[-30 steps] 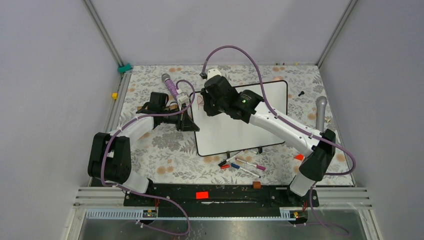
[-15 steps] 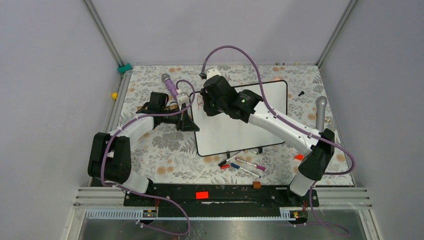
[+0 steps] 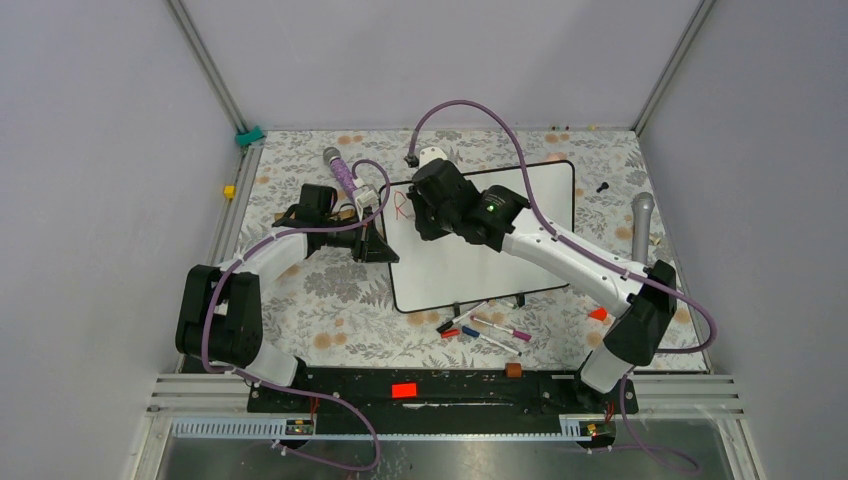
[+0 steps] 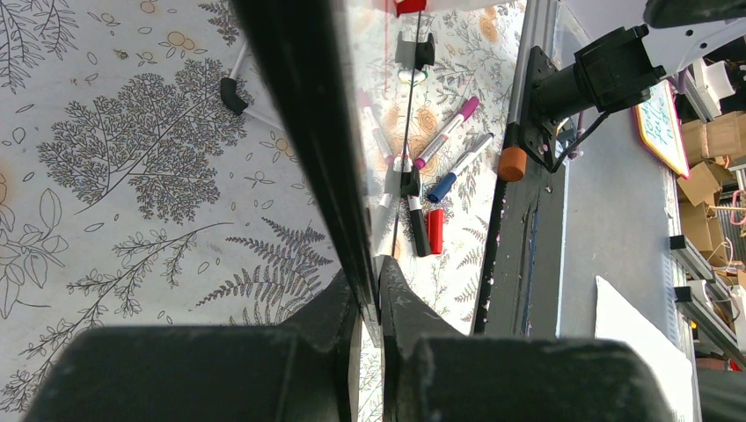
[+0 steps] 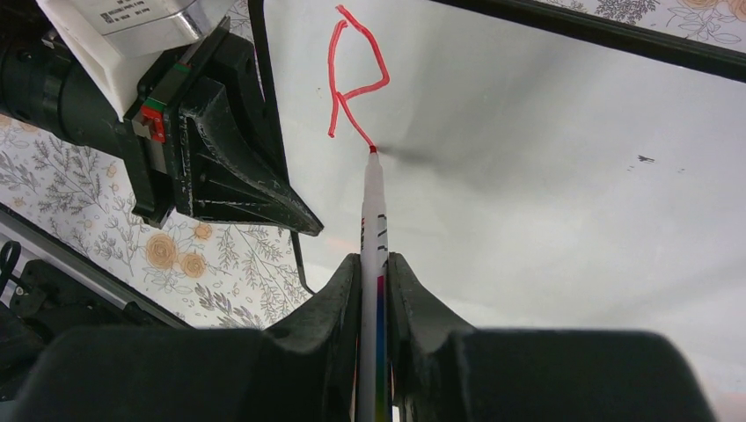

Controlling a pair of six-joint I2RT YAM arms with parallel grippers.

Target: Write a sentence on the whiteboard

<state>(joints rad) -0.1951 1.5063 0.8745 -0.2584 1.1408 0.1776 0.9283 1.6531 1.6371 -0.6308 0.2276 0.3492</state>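
The whiteboard (image 3: 470, 265) lies tilted on the floral table, white with a thin black rim. Of the sentence, only a red letter R (image 5: 356, 79) shows, near the board's top left corner (image 3: 402, 205). My right gripper (image 5: 374, 264) is shut on a white marker (image 5: 374, 202). The marker's red tip touches the board at the end of the R's leg. My left gripper (image 4: 369, 281) is shut on the whiteboard's left edge (image 4: 299, 88), seen from above at the board's left side (image 3: 378, 243).
Several loose markers (image 3: 485, 328) and a red cap (image 3: 450, 333) lie just in front of the board. A purple-handled tool (image 3: 340, 170) lies at the back left, a grey cylinder (image 3: 642, 225) at the right. A brown block (image 3: 513, 369) sits on the base rail.
My right gripper has shifted slightly right with the marker, drawing more of the red R. The left arm and the board have not moved.
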